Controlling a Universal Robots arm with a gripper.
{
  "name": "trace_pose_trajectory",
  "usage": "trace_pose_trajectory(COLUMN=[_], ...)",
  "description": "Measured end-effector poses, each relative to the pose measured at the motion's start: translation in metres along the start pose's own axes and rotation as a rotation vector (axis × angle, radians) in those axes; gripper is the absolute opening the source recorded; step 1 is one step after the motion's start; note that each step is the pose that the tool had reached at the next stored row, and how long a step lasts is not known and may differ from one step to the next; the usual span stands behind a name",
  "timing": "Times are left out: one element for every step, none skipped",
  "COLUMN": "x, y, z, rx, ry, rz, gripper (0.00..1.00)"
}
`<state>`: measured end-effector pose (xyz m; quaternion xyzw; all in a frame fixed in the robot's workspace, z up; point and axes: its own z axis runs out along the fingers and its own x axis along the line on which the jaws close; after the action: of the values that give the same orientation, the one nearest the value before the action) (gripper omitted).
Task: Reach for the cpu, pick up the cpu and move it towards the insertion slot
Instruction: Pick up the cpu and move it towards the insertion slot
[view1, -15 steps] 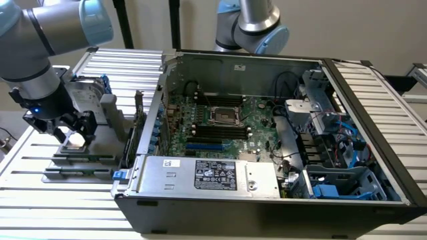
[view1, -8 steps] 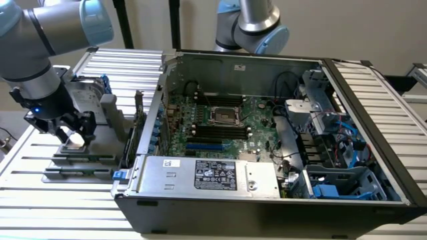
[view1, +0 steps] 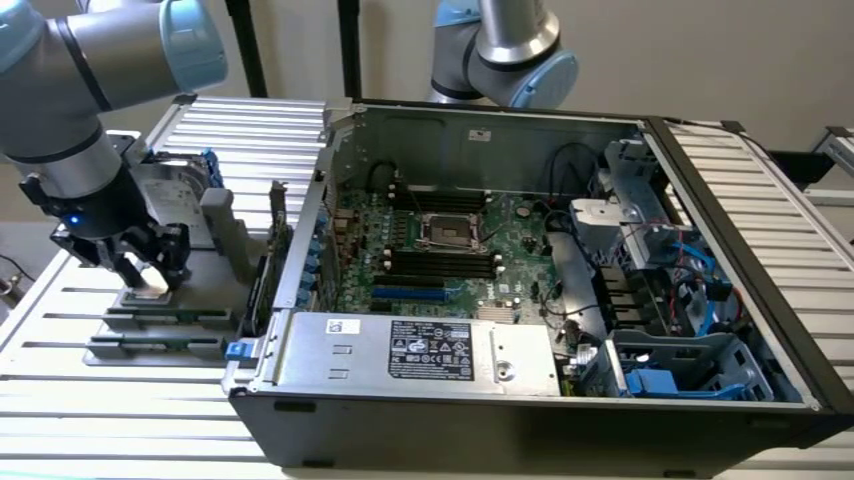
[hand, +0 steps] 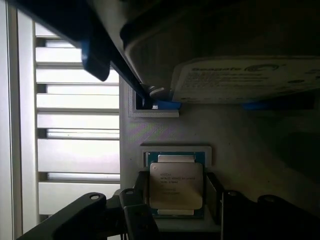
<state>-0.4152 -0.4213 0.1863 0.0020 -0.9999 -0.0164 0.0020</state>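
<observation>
Outside the case (view1: 400, 410), off its wall on the exterior view's left and well apart from the slot (view1: 450, 231) inside, the gripper (view1: 147, 268) hangs directly above the cpu (hand: 176, 186), which lies flat in a white holder (hand: 175, 149). Its jaws stand apart, flanking two opposite chip edges; whether they touch it cannot be made out.

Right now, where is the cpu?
The cpu is at the exterior view's left, outside the computer case, under the pincer, near the hard drive.
</observation>
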Motion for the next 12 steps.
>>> trace_pose_trajectory(x=[0.0000, 0.0000, 0.0000, 0.0000, 0.0000, 0.0000, 0.0000, 0.0000, 0.0000, 0.0001, 0.0000, 0.0000], y=[0.0000, 0.0000, 0.0000, 0.0000, 0.0000, 0.0001, 0.0001, 0.0001, 0.0002, 0.0002, 0.0003, 0.0003], z=[-0.0001, 0.0000, 0.0000, -0.0001, -0.0001, -0.0004, -0.0009, -0.0018, -0.0029, -0.0047, -0.0066, -0.0091], rx=[0.0001, 0.0001, 0.0001, 0.0001, 0.0002, 0.0001, 0.0002, 0.0003, 0.0002, 0.0003, 0.0003, 0.0002], ry=[0.0001, 0.0002, 0.0003, 0.0004, 0.0005, 0.0005, 0.0007, 0.0012, 0.0016, 0.0023, 0.0029, 0.0037], rz=[0.000, 0.000, 0.000, 0.000, 0.000, 0.000, 0.000, 0.000, 0.000, 0.000, 0.000, 0.000], gripper=[0.55, 0.55, 0.54, 0.54, 0.54, 0.54, 0.54, 0.54, 0.54, 0.54, 0.54, 0.54])
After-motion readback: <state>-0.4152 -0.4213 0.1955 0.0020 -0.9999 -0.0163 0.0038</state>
